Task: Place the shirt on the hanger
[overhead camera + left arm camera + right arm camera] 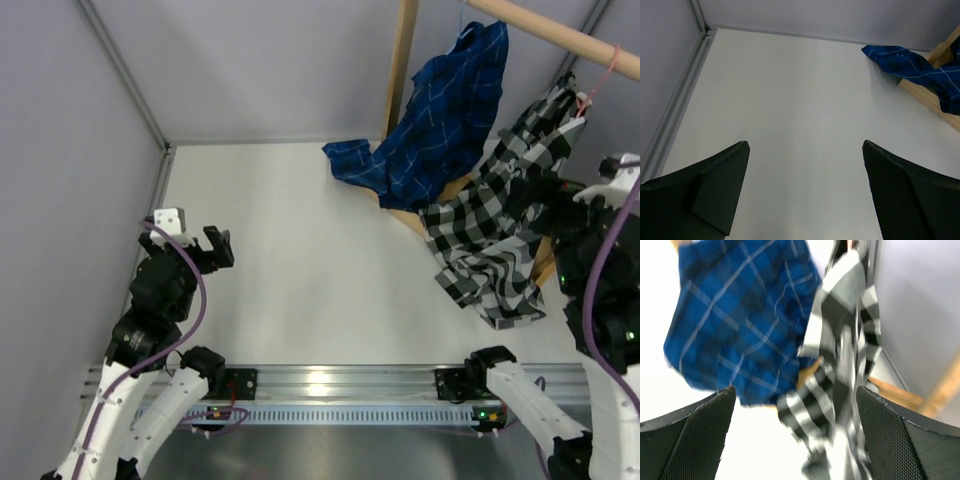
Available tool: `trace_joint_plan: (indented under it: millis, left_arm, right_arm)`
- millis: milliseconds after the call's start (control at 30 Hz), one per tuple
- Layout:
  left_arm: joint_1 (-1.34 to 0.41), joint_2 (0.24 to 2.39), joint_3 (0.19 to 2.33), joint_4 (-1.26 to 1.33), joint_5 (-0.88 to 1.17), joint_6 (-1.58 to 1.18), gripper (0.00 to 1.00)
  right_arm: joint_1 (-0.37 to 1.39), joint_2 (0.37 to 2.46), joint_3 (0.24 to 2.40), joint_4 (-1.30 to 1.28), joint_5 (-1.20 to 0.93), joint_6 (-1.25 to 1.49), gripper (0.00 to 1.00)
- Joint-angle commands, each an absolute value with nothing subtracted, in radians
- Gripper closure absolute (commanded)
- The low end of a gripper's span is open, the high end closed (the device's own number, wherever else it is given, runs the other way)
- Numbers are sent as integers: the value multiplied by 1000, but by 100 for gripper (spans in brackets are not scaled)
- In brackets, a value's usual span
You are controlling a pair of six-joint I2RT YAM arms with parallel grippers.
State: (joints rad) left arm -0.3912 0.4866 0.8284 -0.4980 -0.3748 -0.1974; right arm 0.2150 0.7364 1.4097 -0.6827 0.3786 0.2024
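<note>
The shirt [490,240] hung in a long slack drape. Its top was bunched up by the hanger [603,72], whose pink hook looped over the wooden rod [560,35], and its lower end was piled on the tabletop [300,260] at the far right. In the overhead view its long axis ran from the rod at upper right down and leftward to that heap. Its black-and-white checks were creased and folded, and I could not tell whether either shoulder actually sat on the wire. The right claw [796,390] was plainly the nearer one. It stood just beside the cloth, facing it, fingers spread wide and holding nothing, and in its own blurred view the checked fabric lay straight ahead in the gap between them. Any next move on the shirt would probably fall to this arm, reaching forward and up along the drape. The blue shirt [440,120] hung just to the left, touching or overlapping the checked one. The left claw [805,145] was well apart at the left of the tabletop, also wide open and empty.
</note>
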Motion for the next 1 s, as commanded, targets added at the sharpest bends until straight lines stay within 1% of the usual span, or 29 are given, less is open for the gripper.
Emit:
trace_joint_plan:
  millis: [0, 167, 367, 433, 567, 733, 967]
  left_arm:
    - [-385, 434, 888, -521, -469, -221, 2]
    - [-385, 393, 929, -616, -468, -233, 2]
    - [-385, 367, 1051, -785, -466, -219, 2]
    - [-385, 362, 1112, -842, -460, -207, 2]
    - [-383, 371, 1206, -940, -460, -193, 2]
    - [-383, 354, 1250, -1011, -448, -180, 2]
    - [-384, 330, 1264, -1028, -425, -160, 2]
  right_arm:
    - [218, 605, 1410, -871, 284, 92, 0]
    - [227, 410, 1341, -955, 290, 20, 1]
    - [245, 304, 1344, -1057, 266, 44, 1]
    - [262, 270, 1342, -1094, 290, 48, 1]
    - [288, 235, 1332, -1149, 350, 57, 0]
    - [327, 198, 1273, -1155, 463, 51, 1]
    - [327, 199, 1269, -1151, 479, 58, 1]
